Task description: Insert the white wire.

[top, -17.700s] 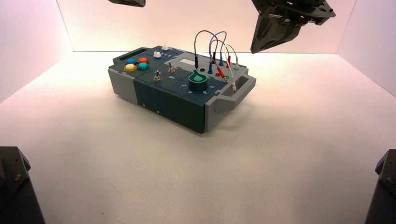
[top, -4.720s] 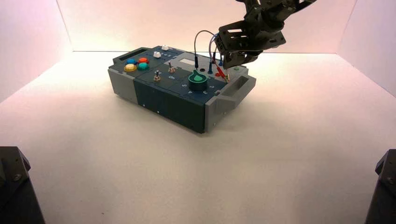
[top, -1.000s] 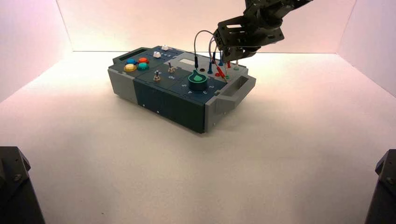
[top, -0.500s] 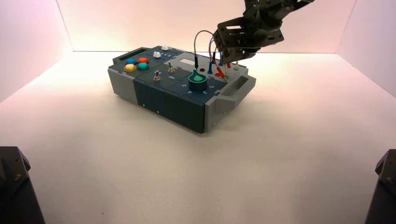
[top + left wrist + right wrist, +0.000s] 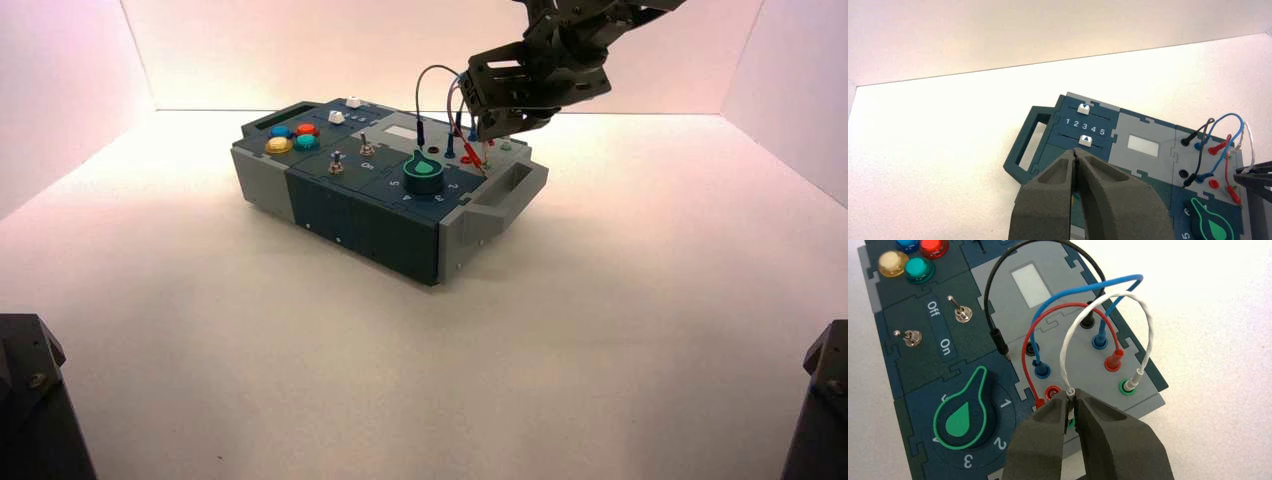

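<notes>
Since a second ago the right hand (image 5: 497, 128) has barely shifted, hanging over the wire corner of the box (image 5: 390, 225). In the left wrist view the left hand (image 5: 1076, 165) waits clenched and empty above the sliders. In the right wrist view the right hand grasps the white wire (image 5: 1108, 297) by its loose plug, just beside a green socket (image 5: 1072, 423); seating looks underway, and next calls for a straight push down.

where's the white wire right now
White wire arches over the box's right-end sockets: one plug in the green socket, the other pinched by the right end effector.
</notes>
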